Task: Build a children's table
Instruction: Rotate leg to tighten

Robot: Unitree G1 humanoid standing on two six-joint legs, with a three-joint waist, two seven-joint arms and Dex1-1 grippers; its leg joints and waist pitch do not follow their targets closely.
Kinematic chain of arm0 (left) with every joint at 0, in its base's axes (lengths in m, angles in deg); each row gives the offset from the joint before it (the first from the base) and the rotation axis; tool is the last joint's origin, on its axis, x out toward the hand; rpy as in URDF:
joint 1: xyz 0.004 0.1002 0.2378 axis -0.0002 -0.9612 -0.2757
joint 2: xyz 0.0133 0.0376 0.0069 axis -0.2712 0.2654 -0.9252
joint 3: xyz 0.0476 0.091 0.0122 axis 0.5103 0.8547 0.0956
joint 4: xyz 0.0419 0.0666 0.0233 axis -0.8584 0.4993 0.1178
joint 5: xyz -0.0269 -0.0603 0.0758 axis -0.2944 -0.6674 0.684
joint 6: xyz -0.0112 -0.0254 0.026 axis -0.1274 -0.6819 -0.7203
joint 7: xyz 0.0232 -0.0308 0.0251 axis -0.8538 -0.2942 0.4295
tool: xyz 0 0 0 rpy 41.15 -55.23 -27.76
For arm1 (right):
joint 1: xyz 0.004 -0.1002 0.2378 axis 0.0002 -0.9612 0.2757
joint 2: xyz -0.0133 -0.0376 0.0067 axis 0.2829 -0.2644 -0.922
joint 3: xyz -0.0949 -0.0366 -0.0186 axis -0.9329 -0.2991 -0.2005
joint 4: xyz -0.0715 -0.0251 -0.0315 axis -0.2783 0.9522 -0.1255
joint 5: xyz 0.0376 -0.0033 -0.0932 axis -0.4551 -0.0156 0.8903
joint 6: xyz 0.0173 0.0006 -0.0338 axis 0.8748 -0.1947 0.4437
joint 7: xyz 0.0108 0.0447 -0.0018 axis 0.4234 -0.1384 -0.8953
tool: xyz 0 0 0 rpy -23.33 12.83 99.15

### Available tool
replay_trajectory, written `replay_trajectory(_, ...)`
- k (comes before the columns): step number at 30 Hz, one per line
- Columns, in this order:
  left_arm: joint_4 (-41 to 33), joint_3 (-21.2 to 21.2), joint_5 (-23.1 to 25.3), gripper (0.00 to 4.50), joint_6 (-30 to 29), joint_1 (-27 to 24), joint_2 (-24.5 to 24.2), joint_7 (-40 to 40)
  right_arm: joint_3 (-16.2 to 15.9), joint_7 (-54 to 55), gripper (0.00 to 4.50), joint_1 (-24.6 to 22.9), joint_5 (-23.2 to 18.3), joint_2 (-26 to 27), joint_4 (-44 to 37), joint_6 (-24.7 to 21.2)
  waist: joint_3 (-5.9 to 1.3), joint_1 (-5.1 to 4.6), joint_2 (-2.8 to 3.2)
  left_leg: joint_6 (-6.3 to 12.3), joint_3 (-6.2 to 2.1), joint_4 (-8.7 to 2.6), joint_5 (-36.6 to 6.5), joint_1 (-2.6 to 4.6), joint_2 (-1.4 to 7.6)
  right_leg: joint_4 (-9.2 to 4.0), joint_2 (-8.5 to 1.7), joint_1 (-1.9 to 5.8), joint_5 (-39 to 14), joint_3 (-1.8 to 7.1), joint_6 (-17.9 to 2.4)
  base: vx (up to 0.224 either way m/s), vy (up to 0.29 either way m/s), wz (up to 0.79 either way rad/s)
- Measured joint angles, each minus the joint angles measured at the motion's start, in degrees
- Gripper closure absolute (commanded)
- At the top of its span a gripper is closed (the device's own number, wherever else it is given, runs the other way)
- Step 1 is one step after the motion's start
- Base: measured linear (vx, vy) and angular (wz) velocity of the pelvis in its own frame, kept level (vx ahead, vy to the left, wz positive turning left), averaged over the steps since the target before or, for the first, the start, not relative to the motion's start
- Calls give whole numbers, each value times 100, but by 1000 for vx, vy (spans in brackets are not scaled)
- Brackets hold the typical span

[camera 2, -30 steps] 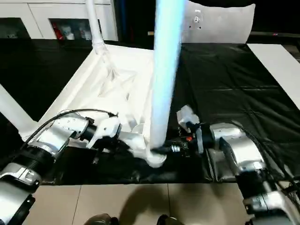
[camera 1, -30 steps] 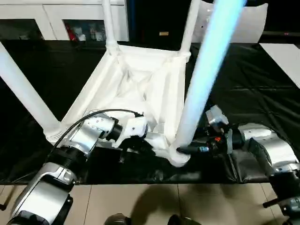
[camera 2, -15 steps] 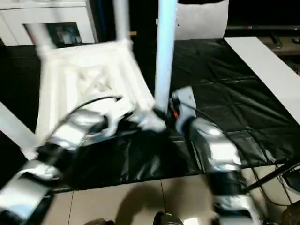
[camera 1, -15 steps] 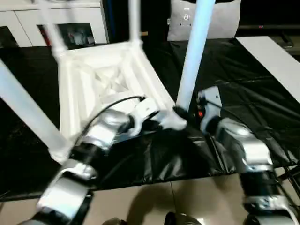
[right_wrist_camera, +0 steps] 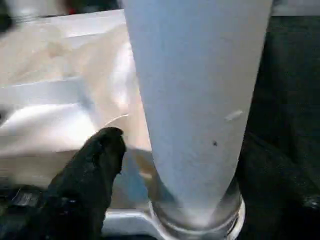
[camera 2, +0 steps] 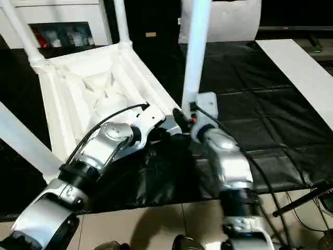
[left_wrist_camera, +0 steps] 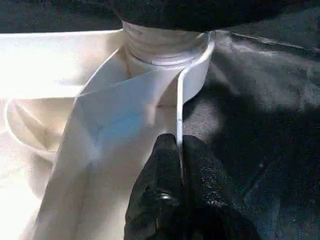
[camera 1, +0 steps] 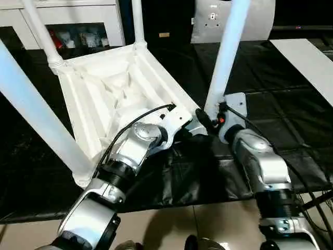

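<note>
upside-down children's table, both claws at its near corner

the children's table [camera 1: 112, 99] is lying upside down on the black sheet [camera 1: 270, 109] covering the counter, its ribbed underside facing up and taking up the left and middle of the head views. four white legs are standing up out of the round corner sockets: one at about 11 o'clock [camera 1: 39, 31], one at 12 o'clock [camera 1: 138, 23], a thick near one running off at 9 o'clock [camera 1: 36, 117], and the nearest leg [camera 1: 226, 52] rising toward 1 o'clock from the corner closest to the robot.

the left claw [left_wrist_camera: 177, 165] is pinching the thin rim of the table's side wall just beside that near corner socket, its two black fingers [left_wrist_camera: 157, 185] pressed narrow with the white edge between them. in the head view the left arm is reaching in from 7 o'clock, a black cable looping over its wrist.

the right claw [camera 1: 204, 121] is sitting at the base of the nearest leg, where the leg meets its socket. one black finger [right_wrist_camera: 87, 172] is lying beside the leg with a visible gap to it; the other is not clearly seen, so the claw is reading as wide, not gripping.

a white cabinet with glass doors [camera 1: 78, 26] is standing at 11 o'clock beyond the counter, and a flat white board [camera 1: 307, 57] is lying at 2 o'clock.
</note>
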Motion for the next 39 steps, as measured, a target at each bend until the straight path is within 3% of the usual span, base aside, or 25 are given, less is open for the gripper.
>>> replay_trajectory(8,-208,113,-216,450,846,-327,-829,-1261,-182,-2355,4,-244,-518,-1312,-144,251,6,54,9,-12,0,14,11,3,9,27,4,5,-18,-2,18,0,0,0)
replay_trajectory(15,-337,276,-452,450,1567,-509,-1337,-2483,-528,-4131,4,-196,-711,-1959,161,744,8,137,3,-11,0,21,9,0,10,28,3,2,-15,-2,14,0,0,0)
replay_trajectory(24,-341,500,-663,450,2061,-532,-1626,-3515,-923,-5397,73,229,-893,-2081,634,985,12,360,-27,-9,2,31,8,0,11,33,0,-6,-2,-2,-9,0,0,0)
replay_trajectory(29,-287,553,-663,450,2265,-501,-1677,-3767,-1230,-5854,110,268,-832,-2081,819,1219,14,383,-35,-9,2,32,8,-2,11,33,0,-6,-1,-2,-9,0,0,0)
replay_trajectory(39,-88,608,-670,450,2410,-383,-1655,-3851,-1398,-6051,189,383,-726,-2068,1091,1430,17,385,-42,-11,1,34,9,-1,11,34,0,-5,-2,-2,-8,0,0,0)
